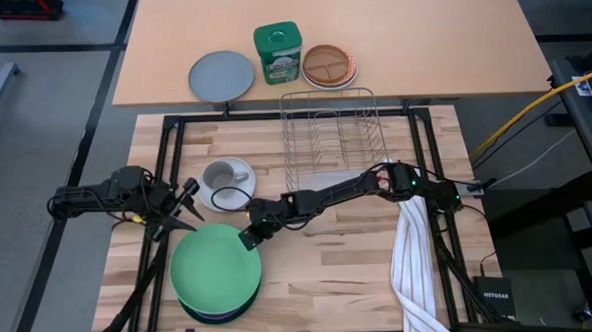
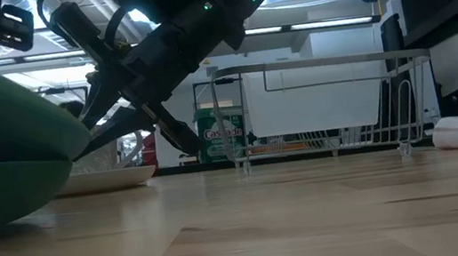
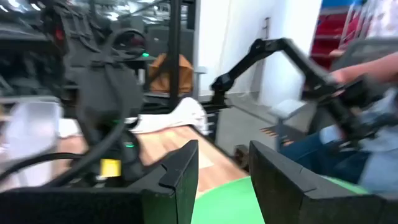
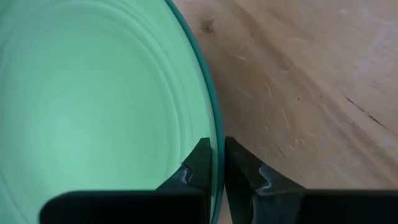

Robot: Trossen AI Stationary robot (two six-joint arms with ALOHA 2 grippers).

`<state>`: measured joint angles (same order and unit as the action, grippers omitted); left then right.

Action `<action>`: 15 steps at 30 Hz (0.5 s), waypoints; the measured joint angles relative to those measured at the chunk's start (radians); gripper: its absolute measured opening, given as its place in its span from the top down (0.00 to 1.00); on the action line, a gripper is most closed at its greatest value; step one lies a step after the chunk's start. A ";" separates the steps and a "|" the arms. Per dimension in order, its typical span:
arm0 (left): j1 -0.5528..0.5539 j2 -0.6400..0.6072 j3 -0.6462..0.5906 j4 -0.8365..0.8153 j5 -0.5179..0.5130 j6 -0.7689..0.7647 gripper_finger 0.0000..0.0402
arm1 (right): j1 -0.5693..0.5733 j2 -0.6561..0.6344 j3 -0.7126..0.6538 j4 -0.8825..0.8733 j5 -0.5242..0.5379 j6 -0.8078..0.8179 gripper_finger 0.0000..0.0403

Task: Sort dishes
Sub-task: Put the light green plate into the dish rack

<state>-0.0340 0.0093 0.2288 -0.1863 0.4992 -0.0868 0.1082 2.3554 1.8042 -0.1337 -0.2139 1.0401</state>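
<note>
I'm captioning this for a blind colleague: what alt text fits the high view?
Seen from above, the right gripper is shut on the rim of the light green plate topping a stack on the wooden table. The left gripper hovers open beside it, near a grey mug on its white saucer.

Light green plate (image 1: pixel 213 270) tops a stack of plates (image 1: pixel 220 311) at the near-left of the wooden table, tilted, far edge lifted off the stack; darker teal and green rims show under it at the near side. Its rim is pinched at the upper right edge. Small grey mug (image 1: pixel 219 177) sits upright on white saucer (image 1: pixel 239 195), just beyond the stack.
</note>
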 joint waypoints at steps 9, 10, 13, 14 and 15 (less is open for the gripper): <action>-0.089 0.000 0.024 0.000 0.071 0.025 0.67 | -0.032 0.000 0.000 0.003 -0.184 0.077 0.94; -0.095 0.000 0.024 -0.005 0.071 0.046 0.67 | -0.035 0.000 0.000 0.002 -0.206 0.087 0.94; -0.111 0.000 0.024 -0.023 0.072 0.083 0.67 | -0.045 0.000 0.000 0.004 -0.272 0.100 0.94; -0.116 0.000 0.024 -0.023 0.073 0.086 0.67 | -0.046 0.000 0.000 0.004 -0.293 0.110 0.94; -0.121 0.000 0.024 -0.022 0.076 0.086 0.67 | -0.046 0.000 0.000 0.006 -0.316 0.124 0.94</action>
<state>-0.1546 0.0092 0.2526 -0.2085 0.5750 -0.0013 0.0621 2.3552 1.8042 -0.1281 -0.5301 1.1637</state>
